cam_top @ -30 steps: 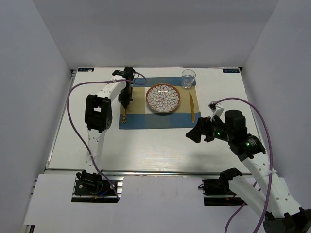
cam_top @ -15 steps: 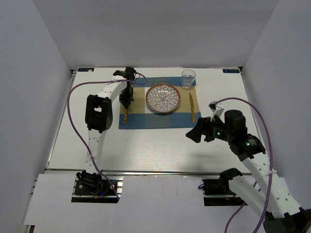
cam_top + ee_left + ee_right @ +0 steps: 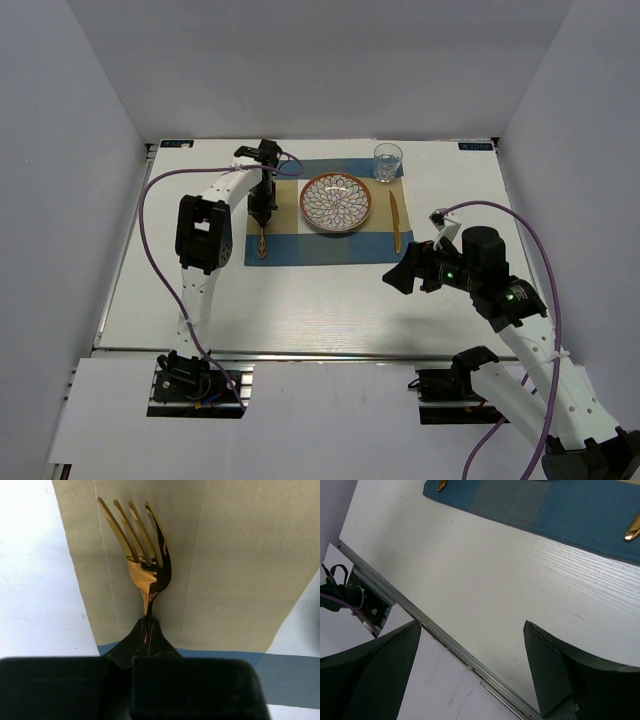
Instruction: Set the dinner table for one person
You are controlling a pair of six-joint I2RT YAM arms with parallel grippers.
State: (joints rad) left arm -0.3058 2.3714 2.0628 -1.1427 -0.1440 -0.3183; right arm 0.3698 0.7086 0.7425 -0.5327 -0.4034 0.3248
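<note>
I am pinching a slim gold metal fork (image 3: 145,565) in the left gripper (image 3: 148,628), at 9 o'clock of the round patterned plate (image 3: 336,203). The right gripper (image 3: 472,630) is hanging spread wide.

Blue-and-tan placemat (image 3: 320,250) lay flat. Patterned plate (image 3: 336,203), brown-rimmed, sat at its centre. Clear glass (image 3: 387,162) stood at the mat's far right corner. Gold knife (image 3: 395,222) lay right of the plate. Gold fork (image 3: 142,575) was left of the plate, four tines over a tan band.
</note>
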